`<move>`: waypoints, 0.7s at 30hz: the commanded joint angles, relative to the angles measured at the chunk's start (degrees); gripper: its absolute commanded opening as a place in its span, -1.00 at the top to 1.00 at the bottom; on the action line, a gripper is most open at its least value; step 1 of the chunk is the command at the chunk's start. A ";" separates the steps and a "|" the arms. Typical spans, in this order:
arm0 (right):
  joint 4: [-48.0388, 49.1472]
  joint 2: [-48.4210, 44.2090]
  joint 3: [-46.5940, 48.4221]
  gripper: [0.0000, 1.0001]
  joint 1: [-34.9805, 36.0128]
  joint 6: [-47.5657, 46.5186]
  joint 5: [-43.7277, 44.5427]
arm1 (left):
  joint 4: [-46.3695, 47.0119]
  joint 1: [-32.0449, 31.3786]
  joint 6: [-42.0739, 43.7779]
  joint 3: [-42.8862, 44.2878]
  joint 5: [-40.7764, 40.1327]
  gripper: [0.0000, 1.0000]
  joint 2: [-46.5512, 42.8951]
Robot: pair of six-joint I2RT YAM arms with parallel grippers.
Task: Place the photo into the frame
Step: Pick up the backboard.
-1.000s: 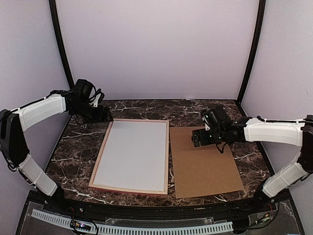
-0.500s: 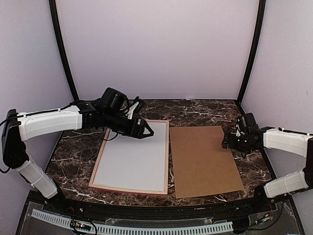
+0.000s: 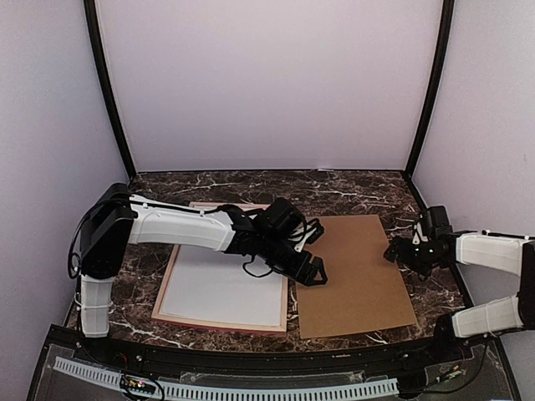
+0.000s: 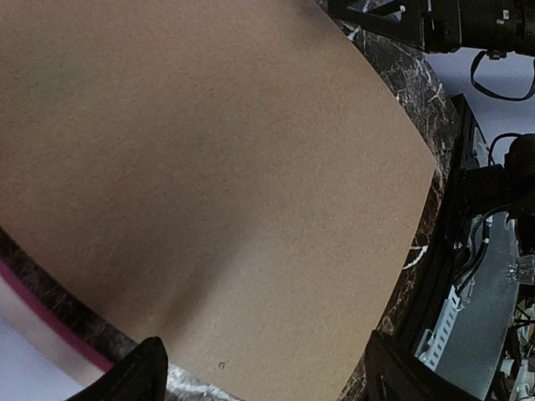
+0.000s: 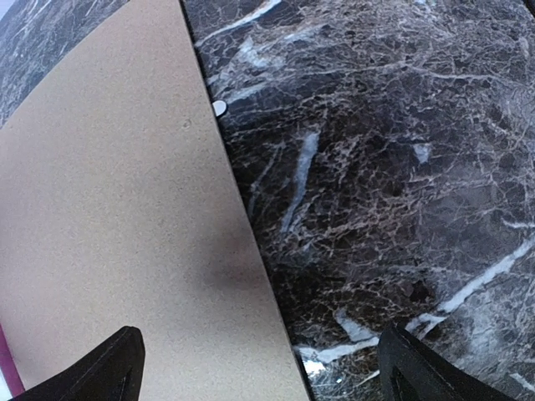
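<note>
Dark marble table (image 3: 351,188), lilac walls. Left gripper (image 3: 313,273) over brown backing board (image 3: 359,288), near board's left edge; jaws spread wide, nothing between them. Frame (image 3: 217,323) flat on table just behind those jaws, under left arm; pink edge shows beside one finger in left wrist view. Photo (image 3: 217,288) lies inside frame rails, white back up. Right gripper (image 3: 397,252) at board's right edge, jaws wide, empty: one finger over board, other over marble.

Pale lilac walls (image 3: 267,83) enclose a dark, white-veined marble table (image 3: 351,188).
</note>
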 commanded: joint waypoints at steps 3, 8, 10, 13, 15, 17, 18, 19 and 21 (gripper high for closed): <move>3.52 -0.03 -1.25 -0.97 -0.31 0.77 -2.88 | -1.05 -0.98 0.63 5.60 -1.33 -0.68 5.64; 4.13 0.97 -1.64 -0.97 -0.31 0.97 -3.19 | -4.21 -0.98 2.04 8.25 -4.94 -0.68 8.70; 4.30 1.07 -1.60 -0.97 -0.31 1.05 -3.21 | -5.57 -0.95 2.36 8.92 -7.69 -0.68 9.23; 4.53 1.08 -1.71 -0.97 -0.31 1.15 -3.35 | -7.08 -0.67 2.21 8.98 -9.96 -0.68 9.30; 4.63 1.22 -1.74 -0.97 -0.31 1.13 -3.31 | -7.53 -0.26 1.85 8.66 -11.07 -0.68 9.28; 4.73 1.42 -1.79 -0.97 -0.31 1.09 -3.43 | -7.64 0.50 1.43 8.09 -11.49 -0.68 9.23; 4.81 1.57 -1.82 -0.97 -0.31 1.13 -3.47 | -7.68 0.72 1.32 7.72 -11.76 -0.68 9.22; 4.94 1.69 -1.82 -0.97 -0.31 1.10 -3.55 | -7.67 1.11 1.18 7.54 -11.97 -0.69 9.24; 5.19 1.98 -1.99 -0.97 -0.31 1.04 -3.73 | -7.79 1.69 0.90 6.77 -12.51 -0.68 9.24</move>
